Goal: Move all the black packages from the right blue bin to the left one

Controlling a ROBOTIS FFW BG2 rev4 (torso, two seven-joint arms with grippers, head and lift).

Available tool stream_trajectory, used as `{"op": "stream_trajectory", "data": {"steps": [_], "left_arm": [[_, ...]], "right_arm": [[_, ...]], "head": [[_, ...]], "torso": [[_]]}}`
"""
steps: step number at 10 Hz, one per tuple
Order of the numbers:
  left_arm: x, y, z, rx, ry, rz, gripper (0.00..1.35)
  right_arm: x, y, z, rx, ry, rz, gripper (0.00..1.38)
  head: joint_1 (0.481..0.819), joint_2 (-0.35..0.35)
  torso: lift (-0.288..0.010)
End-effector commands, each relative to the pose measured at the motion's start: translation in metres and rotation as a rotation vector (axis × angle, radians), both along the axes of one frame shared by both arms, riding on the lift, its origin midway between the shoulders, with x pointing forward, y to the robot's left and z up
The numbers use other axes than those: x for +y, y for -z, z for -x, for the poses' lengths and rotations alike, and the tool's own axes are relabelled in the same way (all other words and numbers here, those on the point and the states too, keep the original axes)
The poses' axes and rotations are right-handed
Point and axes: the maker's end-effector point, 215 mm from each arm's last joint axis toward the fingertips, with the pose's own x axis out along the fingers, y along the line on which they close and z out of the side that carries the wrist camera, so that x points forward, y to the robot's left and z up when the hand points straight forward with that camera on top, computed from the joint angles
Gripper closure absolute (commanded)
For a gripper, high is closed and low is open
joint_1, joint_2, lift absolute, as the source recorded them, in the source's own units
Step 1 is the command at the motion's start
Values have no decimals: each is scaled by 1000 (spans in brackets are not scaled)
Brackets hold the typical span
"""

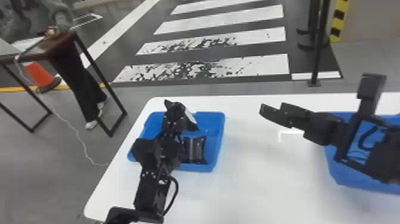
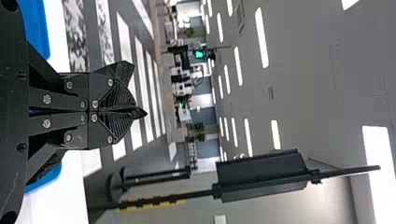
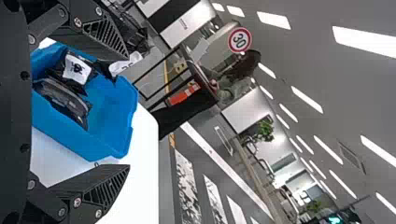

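In the head view my left gripper (image 1: 176,110) is over the far part of the left blue bin (image 1: 218,123), shut on nothing. In the left wrist view the fingers of my left gripper (image 2: 133,111) are together. Black packages lie in that bin; the right wrist view has black packages (image 3: 65,95) inside it, one white-labelled. My right gripper (image 1: 275,111) is between the bins, near the right blue bin (image 1: 342,175). From its wrist camera, my right gripper (image 3: 125,114) stands open with nothing between its fingers.
Both bins stand on a white table (image 1: 253,184). Beyond its left edge are a dark table (image 1: 59,44), a person standing at it and an orange cone (image 1: 41,77). A black post (image 1: 318,59) rises behind the table.
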Motion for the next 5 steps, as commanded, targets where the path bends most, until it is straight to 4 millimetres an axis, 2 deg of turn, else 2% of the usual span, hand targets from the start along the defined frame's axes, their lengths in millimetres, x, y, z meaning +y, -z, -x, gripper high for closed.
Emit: {"op": "stream_trajectory", "data": {"steps": [1, 2, 3, 4, 5], "left_arm": [[14, 16, 6, -28, -20, 61, 389], [12, 14, 12, -44, -15, 89, 35], [0, 6, 14, -76, 21, 132, 98], [-11, -11, 21, -123, 52, 151, 140], [-18, -25, 33, -144, 66, 151, 119]], "right_arm": [[-47, -6, -11, -34, 98, 8, 226], [-78, -6, -13, -59, 163, 34, 226], [-111, -6, -7, -88, 225, 64, 225], [-139, -15, 3, -149, 291, 109, 225], [-166, -21, 13, -202, 359, 148, 225]], "head": [[684, 341], [686, 334], [692, 309], [695, 268], [695, 226]], "torso": [[-140], [-140], [-140], [-140], [-140]]}}
